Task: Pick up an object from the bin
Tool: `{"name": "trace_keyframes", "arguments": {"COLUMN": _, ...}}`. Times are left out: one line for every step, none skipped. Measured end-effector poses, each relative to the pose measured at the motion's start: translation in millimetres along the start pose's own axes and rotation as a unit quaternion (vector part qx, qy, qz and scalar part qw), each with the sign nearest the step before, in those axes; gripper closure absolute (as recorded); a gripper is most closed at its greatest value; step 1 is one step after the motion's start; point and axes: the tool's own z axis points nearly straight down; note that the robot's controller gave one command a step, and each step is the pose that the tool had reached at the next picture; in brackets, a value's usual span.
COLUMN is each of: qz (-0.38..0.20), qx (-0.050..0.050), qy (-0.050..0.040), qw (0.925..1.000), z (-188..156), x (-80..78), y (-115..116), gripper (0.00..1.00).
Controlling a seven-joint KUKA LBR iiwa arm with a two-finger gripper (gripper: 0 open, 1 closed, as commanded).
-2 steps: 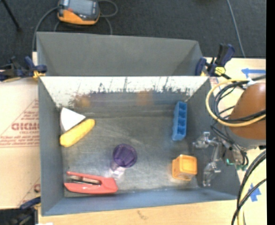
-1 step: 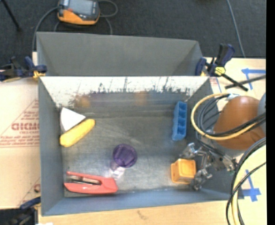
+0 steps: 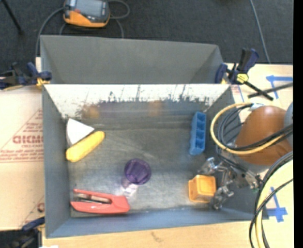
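the gripper (image 3: 220, 185) is low in the near right corner of the grey bin (image 3: 131, 61), just beside a small orange block (image 3: 200, 188) that rests on the floor there. the block's right edge meets the metal of the gripper, but whether it is actually clasped cannot be made out, and whether the gripper is set wide or narrow cannot be told either. as far as can be judged, the task is in its early part: the arm is down at a candidate thing, but nothing is lifted clear of the floor, so the grasp (if there is one) and the whole lift are left to do.

the other things lie apart and look undisturbed: a blue ridged tray (image 3: 197, 133) leaning by the right wall just behind the gripper, a purple cup (image 3: 136, 172) near the middle, a red stapler-like tool (image 3: 100, 202) along the near wall, and a yellow banana-shaped piece (image 3: 84, 146) touching a white wedge (image 3: 76, 129) at the left.

no brand, label or writing can be read on any thing in the bin.
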Motion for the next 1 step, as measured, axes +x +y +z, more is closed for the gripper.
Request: {"name": "trace_keyframes", "arguments": {"qz": 0.01, "qx": -0.006, "qy": 0.003, "qw": 0.9999, "z": -147.5, "x": -4.8, "y": -17.5, "gripper": 1.0}}
